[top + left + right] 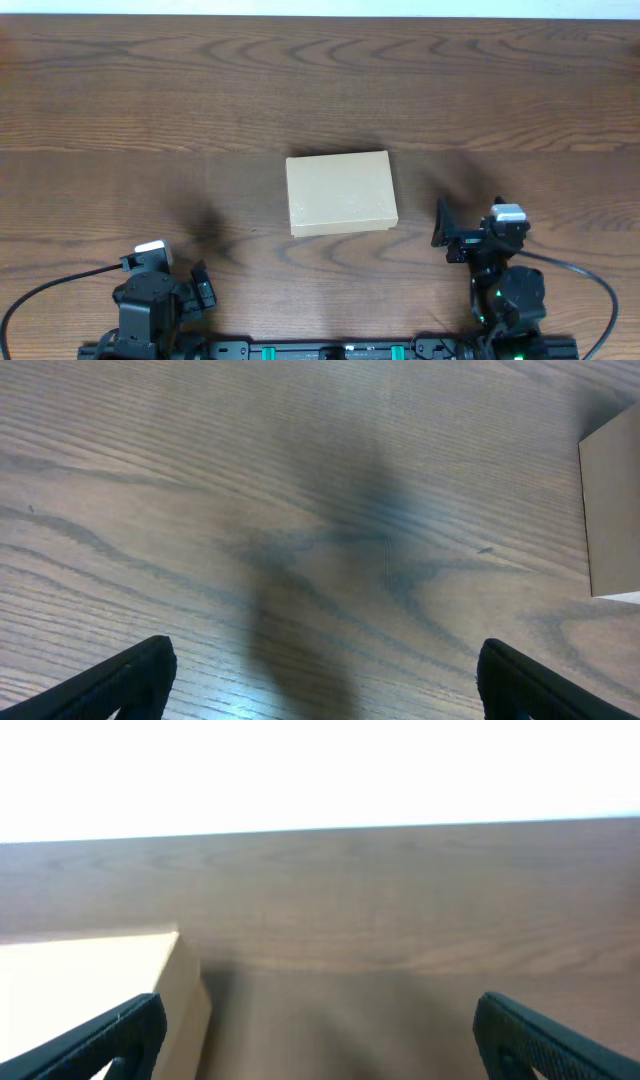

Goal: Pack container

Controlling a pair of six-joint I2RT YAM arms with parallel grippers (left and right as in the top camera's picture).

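Observation:
The container [340, 193] is a tan cardboard box with its lid shut, lying flat in the middle of the wooden table. Its edge shows at the right in the left wrist view [612, 510] and at the lower left in the right wrist view [95, 990]. My left gripper [325, 680] is open and empty, low over bare wood to the left front of the box. My right gripper [320, 1035] is open and empty, just right of the box's right side. In the overhead view the left gripper [200, 285] and right gripper [443, 232] sit near the front edge.
The table [150, 100] is dark wood with a pale wall beyond its far edge. Black cables run from the tops of both grippers out to the sides.

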